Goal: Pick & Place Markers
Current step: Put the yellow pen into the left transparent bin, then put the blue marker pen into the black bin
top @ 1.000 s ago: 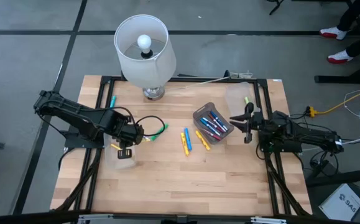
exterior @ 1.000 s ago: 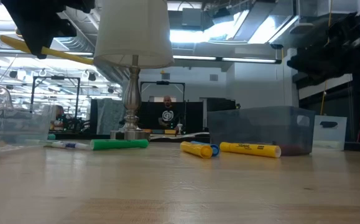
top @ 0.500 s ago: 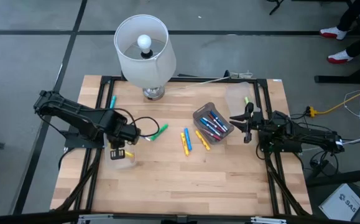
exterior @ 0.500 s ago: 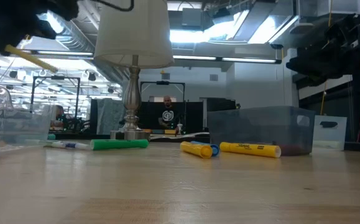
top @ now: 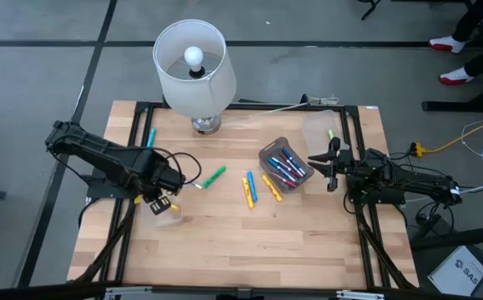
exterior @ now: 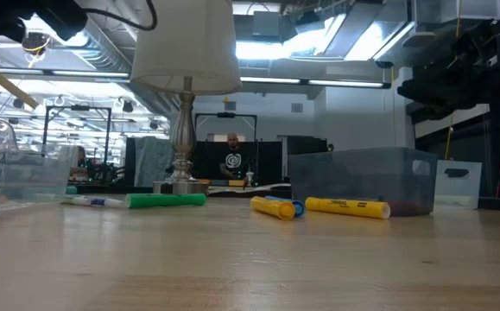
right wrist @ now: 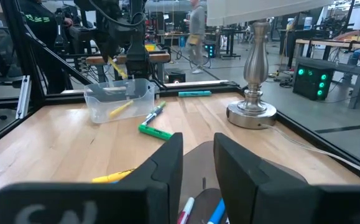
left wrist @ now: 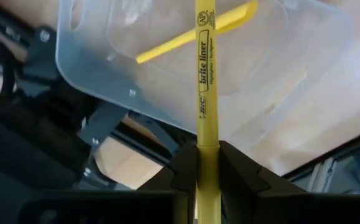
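The left gripper (left wrist: 207, 163) is clamped on 1 yellow marker (left wrist: 206, 81), whose long axis runs straight out ahead of the fingers. Directly beyond its tip sits the clear bin (left wrist: 99, 62), with another yellow marker (left wrist: 195, 34) already lying inside, so the drop is just below and ahead. In the high view the left gripper (top: 159, 200) hovers over that bin at the desk's (top: 224, 250) left edge. Farther off, a green marker (top: 213, 176) and a loose cluster (top: 256, 187) lie nearer the middle. The right gripper (top: 323, 163) waits beside the dark bin (top: 284, 165), fingers slightly apart and holding nothing.
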